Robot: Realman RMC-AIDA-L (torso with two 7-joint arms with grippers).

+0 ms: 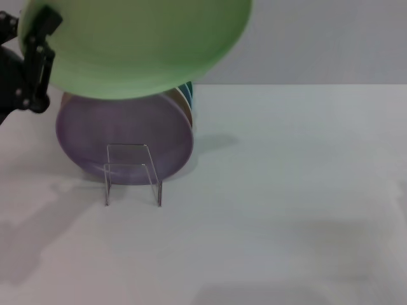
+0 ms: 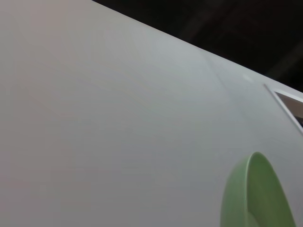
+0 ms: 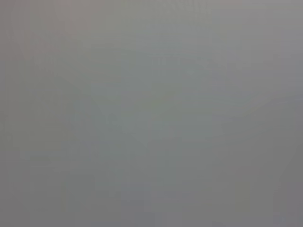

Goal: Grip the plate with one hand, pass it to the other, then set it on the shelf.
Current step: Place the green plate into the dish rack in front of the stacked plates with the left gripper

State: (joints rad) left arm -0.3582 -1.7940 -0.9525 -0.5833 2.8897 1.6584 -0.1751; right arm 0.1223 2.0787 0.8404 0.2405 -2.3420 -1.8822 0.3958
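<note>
Presently, your stock at this moment reads as follows.

Item — the plate (image 1: 140, 44): pale green, held up in the air at the far left of the scene, close under the head camera, its broad face turned towards you. Its left edge is pinched by the left gripper (image 1: 39, 38), whose black fingers close on the rim; the rest of the plate reaches out to the right, free. The left wrist view shows only a slice of that green rim (image 2: 255, 198) against the pale wall (image 2: 118, 118).

Item — the right gripper: not in any view. The right wrist camera gives you blank grey, so its fingers cannot be judged.

Item — the shelf (image 1: 132, 175): small clear rack standing on the table, below the raised plate and farther from you. A lavender plate (image 1: 124, 136) stands on edge just behind its front loop, with more coloured rims (image 1: 186, 101) stacked behind that.

Relation that counts — the plate's free side points right, towards where your right arm must come in. Judged from this, the handover is not yet made; you would want the right gripper to meet that open right rim, well apart from the left one's hold.
</note>
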